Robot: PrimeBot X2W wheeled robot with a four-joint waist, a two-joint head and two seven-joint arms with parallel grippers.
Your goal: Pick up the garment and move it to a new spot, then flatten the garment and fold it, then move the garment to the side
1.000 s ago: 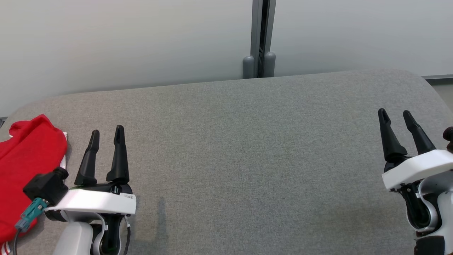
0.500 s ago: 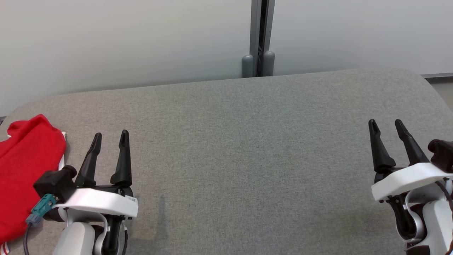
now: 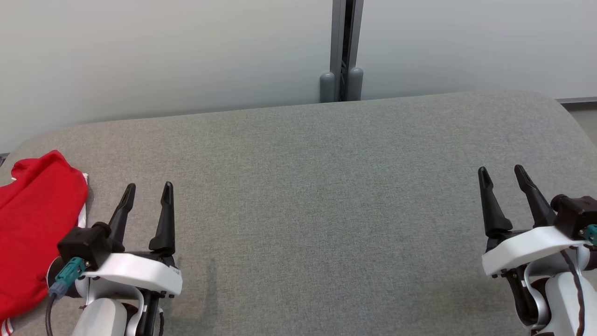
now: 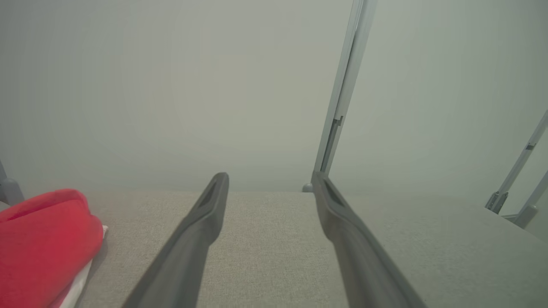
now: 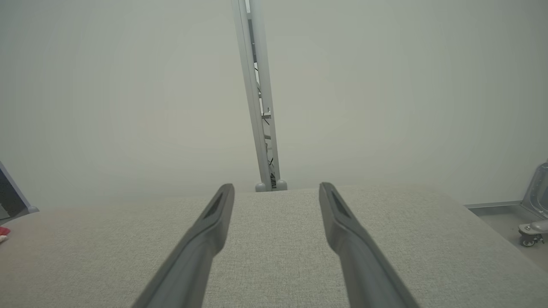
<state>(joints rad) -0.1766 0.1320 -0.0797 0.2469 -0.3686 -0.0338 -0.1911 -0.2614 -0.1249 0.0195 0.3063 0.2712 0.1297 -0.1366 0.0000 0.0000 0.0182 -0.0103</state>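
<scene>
Last sec: both arms drew back twd me. In head view the L end effector [image 3: 149, 186] and R end effector [image 3: 500, 170] sit lower in frame than before, fingers pointing away across the bench [image 3: 317, 186]. Both are spread wide w/ nothing btwn the fingers, same as before. The garment [image 3: 37, 224] hasn't shifted. It's a red heap at the bench's far L edge, just beside my L end effector, partly off frame. I can't tell if the wrist housing touches it.

My read: hands off and retreating to rest w/ the garment parked at the side. That fits the last step being done, but I can't rule out a start pose. The fold itself isn't clear from here.

Views differ:
- L wrist view gives the garment's height: a rounded red bulk w/ a white layer peeking out underneath, left of my fingers. Head view gives its outline from above.
- R wrist view has just a red speck at its far L edge, so the garment is well apart from the R end effector. It also shows a caster [image 5: 531, 233] on the floor past the bench end.
- Head view shows both end effectors at once, well apart.
</scene>
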